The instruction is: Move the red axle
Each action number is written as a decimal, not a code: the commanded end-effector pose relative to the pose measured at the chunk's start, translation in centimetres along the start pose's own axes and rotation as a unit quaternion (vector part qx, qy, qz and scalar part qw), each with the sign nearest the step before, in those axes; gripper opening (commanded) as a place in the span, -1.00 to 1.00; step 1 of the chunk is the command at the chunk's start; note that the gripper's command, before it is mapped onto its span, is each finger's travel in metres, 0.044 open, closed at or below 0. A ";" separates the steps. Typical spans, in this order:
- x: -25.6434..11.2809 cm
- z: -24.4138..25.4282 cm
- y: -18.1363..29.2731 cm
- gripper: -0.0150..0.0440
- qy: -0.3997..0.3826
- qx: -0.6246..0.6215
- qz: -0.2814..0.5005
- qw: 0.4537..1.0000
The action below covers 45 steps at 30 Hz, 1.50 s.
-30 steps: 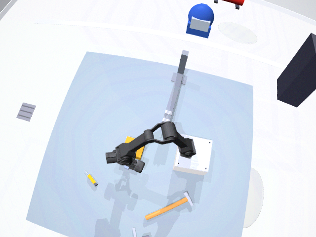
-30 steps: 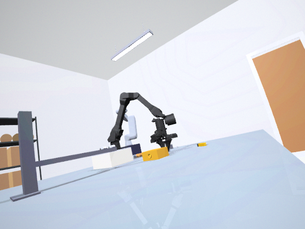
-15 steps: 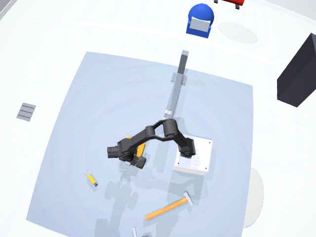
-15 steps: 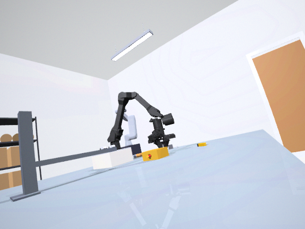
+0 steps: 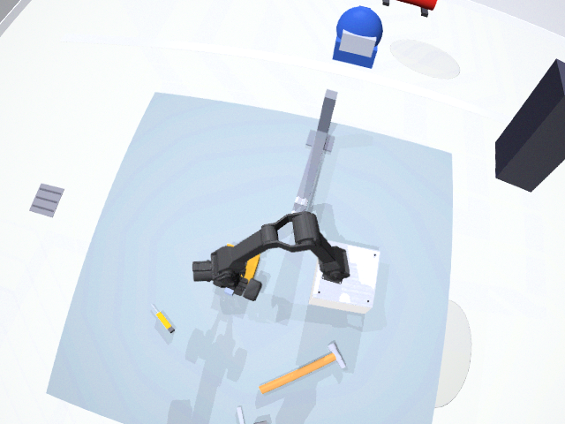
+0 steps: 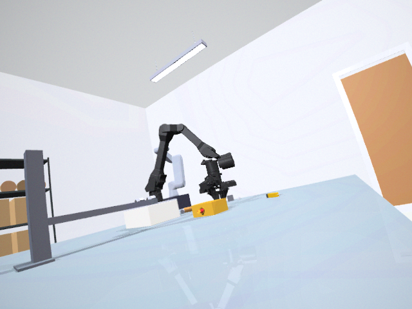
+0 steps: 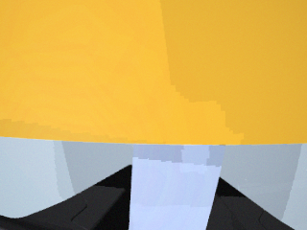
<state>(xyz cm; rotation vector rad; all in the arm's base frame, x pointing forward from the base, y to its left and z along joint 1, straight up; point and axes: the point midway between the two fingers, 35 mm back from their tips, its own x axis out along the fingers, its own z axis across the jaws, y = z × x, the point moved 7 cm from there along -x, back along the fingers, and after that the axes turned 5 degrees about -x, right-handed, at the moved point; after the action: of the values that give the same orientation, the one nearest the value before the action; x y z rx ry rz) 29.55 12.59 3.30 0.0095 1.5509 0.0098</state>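
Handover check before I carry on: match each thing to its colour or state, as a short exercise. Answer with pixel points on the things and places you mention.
1. beam [image 5: 252, 267] [image 6: 212, 207] [image 7: 86, 62]
2. axle [image 6: 201, 210]
3. gripper [image 5: 235, 286] [image 6: 219, 196] [image 7: 171, 179]
4. hammer [image 5: 298, 372]

A. shut on a pale block-ended tool
B. orange handle
C. yellow, on the mat
D. red, its end showing at the beam's hole

Pairs: 1-C, 2-D, 3-A, 4-B
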 end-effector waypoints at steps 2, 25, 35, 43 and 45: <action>0.0 0.0 0.7 -0.49 0.001 0.000 -0.003 1.000; -1.5 -0.1 5.8 -0.49 0.001 0.000 -0.001 1.000; -3.1 0.0 5.8 -0.49 0.001 0.000 -0.001 1.000; -4.3 0.0 5.8 -0.49 0.001 0.000 -0.001 1.000; -4.7 -0.1 5.7 -0.49 0.001 0.000 -0.001 1.000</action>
<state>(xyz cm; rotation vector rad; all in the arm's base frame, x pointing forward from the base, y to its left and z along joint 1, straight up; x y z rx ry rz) 29.29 18.19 7.32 -0.0027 1.5599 0.0063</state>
